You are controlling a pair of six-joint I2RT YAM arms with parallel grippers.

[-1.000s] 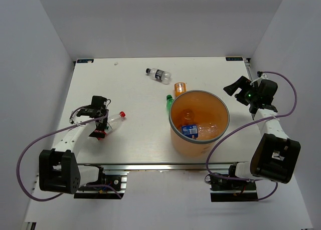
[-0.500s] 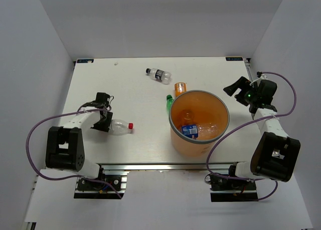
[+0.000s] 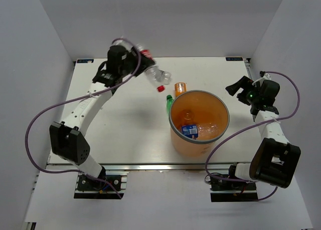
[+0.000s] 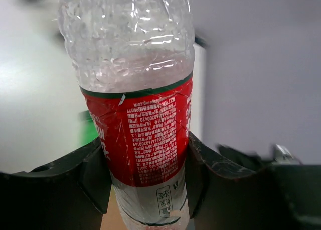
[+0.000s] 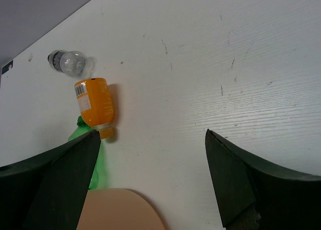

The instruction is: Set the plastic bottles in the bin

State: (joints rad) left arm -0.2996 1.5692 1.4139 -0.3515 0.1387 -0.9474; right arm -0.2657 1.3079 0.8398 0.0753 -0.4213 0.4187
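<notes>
- Left gripper (image 4: 145, 177): closed on the red-labelled bottle (image 4: 138, 135), one finger on each side of the label. In the overhead view the bottle is held in the air over the far part of the table (image 3: 115, 125), cap tilted down toward the bin (image 3: 172, 125) but short of its rim.
- Lying between the bottle and the bin: a clear bottle on the table (image 5: 67, 62), an orange bottle (image 5: 94, 105) and a green bottle (image 5: 83, 137), the green one just beside the bin's far-left rim.
- Bin: already holds a blue-labelled bottle (image 3: 189, 131).
- Right gripper (image 5: 150, 160): fingers wide apart, holding nothing, right of the bin.
- Step in hand, as judged: carry and drop. Keep the bottle high, above the lying bottles and the rim. Open only once the cap is inside the opening. The thin wall may slip, so avoid jerks.
</notes>
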